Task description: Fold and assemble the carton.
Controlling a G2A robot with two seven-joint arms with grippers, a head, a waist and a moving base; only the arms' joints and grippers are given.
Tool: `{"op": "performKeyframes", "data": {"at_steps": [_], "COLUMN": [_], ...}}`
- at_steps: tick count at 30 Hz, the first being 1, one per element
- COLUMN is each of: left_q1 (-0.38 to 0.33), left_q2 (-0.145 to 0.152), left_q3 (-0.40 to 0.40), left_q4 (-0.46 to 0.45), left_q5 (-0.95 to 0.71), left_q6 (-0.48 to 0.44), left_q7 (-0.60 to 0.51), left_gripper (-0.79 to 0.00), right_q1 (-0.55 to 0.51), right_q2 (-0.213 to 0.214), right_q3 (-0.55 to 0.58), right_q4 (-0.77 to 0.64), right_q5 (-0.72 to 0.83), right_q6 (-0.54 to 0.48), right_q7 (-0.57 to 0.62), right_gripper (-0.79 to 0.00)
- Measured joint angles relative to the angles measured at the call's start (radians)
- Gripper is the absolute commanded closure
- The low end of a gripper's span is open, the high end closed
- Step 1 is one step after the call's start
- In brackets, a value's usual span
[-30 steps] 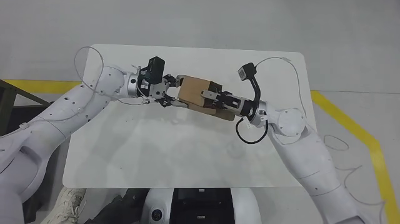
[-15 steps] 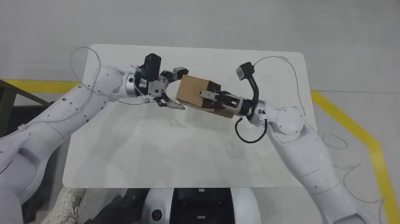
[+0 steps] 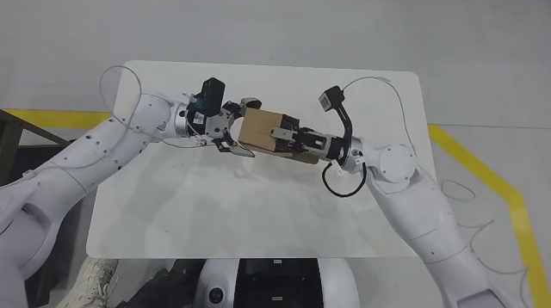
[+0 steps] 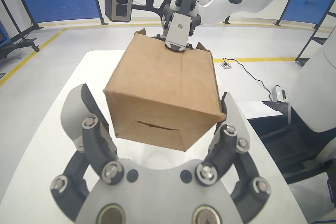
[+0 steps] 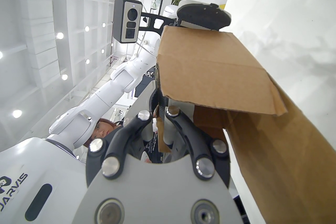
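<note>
Brown cardboard carton (image 3: 265, 132) is hanging tilted above the middle of the white rectangular table (image 3: 172, 213), lifted off the surface, and you are holding it between the two arms. Your right gripper (image 5: 164, 110) is pinching one cardboard wall at the carton's open end, its dark fingers (image 5: 178, 121) closed narrowly on the panel's edge, one on each side of it. In the left wrist view you are seeing that same gripper biting down on the far rim, with two short flaps sticking up on either side of it. Your left gripper (image 4: 156, 93) is standing wide open at the opposite, closed end, where the bottom flaps are meeting along a thin dark seam. Its two fingers are straddling that end: one finger (image 4: 231, 114) is lying against the carton's corner, while the other finger (image 4: 81, 104) is standing just beside the box with a gap showing between them. In the right wrist view the padded tip of a left finger (image 5: 203, 16) is sitting at the carton's far edge, and a loose flap is folding over the open mouth close to the right gripper. Seen from the top, the carton is lying lengthwise between the two wrists
</note>
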Motion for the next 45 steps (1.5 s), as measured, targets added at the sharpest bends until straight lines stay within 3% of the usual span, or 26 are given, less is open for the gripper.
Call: {"op": "performKeyframes", "data": {"at_steps": [3,6,12,13,16,19,21,30,41,45], "left_q1": [-0.008,-0.014,-0.029,-0.031,-0.036,-0.039,-0.040,-0.036,-0.020,-0.010], "left_q2": [0.001,0.003,0.008,0.009,0.011,0.012,0.013,0.013,0.011,0.008], "left_q3": [0.014,0.025,0.048,0.052,0.059,0.064,0.065,0.062,0.027,0.009], "left_q4": [-0.002,-0.004,-0.010,-0.012,-0.013,-0.013,-0.013,0.003,0.046,0.063], "left_q5": [-0.010,-0.019,-0.026,-0.027,-0.032,-0.037,-0.040,-0.077,-0.130,-0.143], "left_q6": [0.000,0.000,0.000,0.000,0.000,0.000,0.000,0.000,0.000,0.000], "left_q7": [0.000,0.000,0.000,0.000,0.000,0.000,0.000,0.000,0.000,0.000], "left_gripper": [-0.785,-0.686,-0.591,-0.585,-0.582,-0.573,-0.563,-0.496,-0.369,-0.363], "right_q1": [0.003,0.006,0.013,0.015,0.018,0.020,0.021,0.010,-0.086,-0.115], "right_q2": [-0.001,-0.002,-0.003,-0.004,-0.005,-0.006,-0.006,-0.004,0.021,0.025], "right_q3": [-0.002,-0.003,-0.004,-0.004,-0.004,-0.005,-0.006,0.012,0.124,0.131], "right_q4": [0.004,0.007,0.014,0.015,0.019,0.021,0.023,0.011,-0.093,-0.125], "right_q5": [0.005,0.013,0.019,0.020,0.020,0.019,0.019,0.030,0.057,0.064], "right_q6": [0.001,0.000,0.004,0.004,0.002,0.002,0.002,-0.020,-0.076,-0.076], "right_q7": [0.001,0.005,0.007,0.005,-0.001,-0.006,-0.007,-0.015,-0.016,0.001], "right_gripper": [0.000,0.000,-0.003,-0.188,-0.376,-0.680,-0.785,-0.785,-0.785,-0.785]}}
